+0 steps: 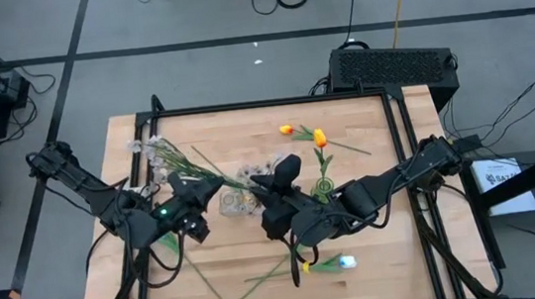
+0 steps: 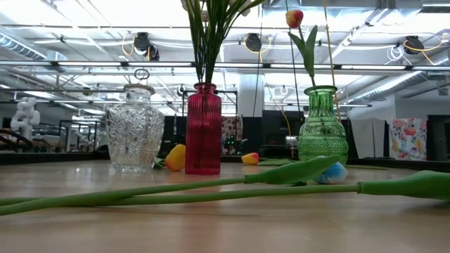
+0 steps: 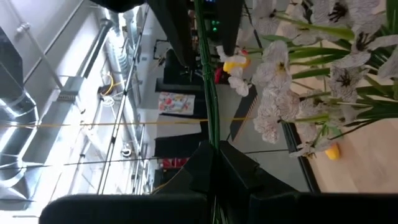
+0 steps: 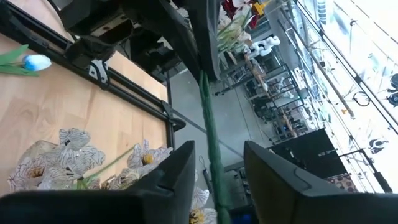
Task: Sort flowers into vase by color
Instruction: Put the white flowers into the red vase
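Wooden table (image 1: pixel 379 257): left gripper (image 3: pixel 214 155) pinches a thin green stem (image 3: pixel 208 93); right gripper (image 4: pixel 217 180) hangs narrowly open around the same one. Stems look light and bendy; grab mid-stem.

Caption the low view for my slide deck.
Clear vase, red vase, green vase behind fallen stems.

Vases: three, one clear cut-glass vase (image 2: pixel 135 128), one red vase (image 2: pixel 203 129), one green vase (image 2: pixel 323 126).
Orange-yellow tulips: three seen from above, one on the wooden table (image 1: pixel 163 290) at the far side (image 1: pixel 287 129), one raised above the green vase (image 1: pixel 320 137), one lying near the front edge (image 1: pixel 306 264).
Pale-blue tulips: one (image 1: pixel 345 261), lying beside that front orange one.
Blossom sprays: at least one (image 1: pixel 153 153); the stems overlap, so the exact count is unclear.
Robot arms: two.
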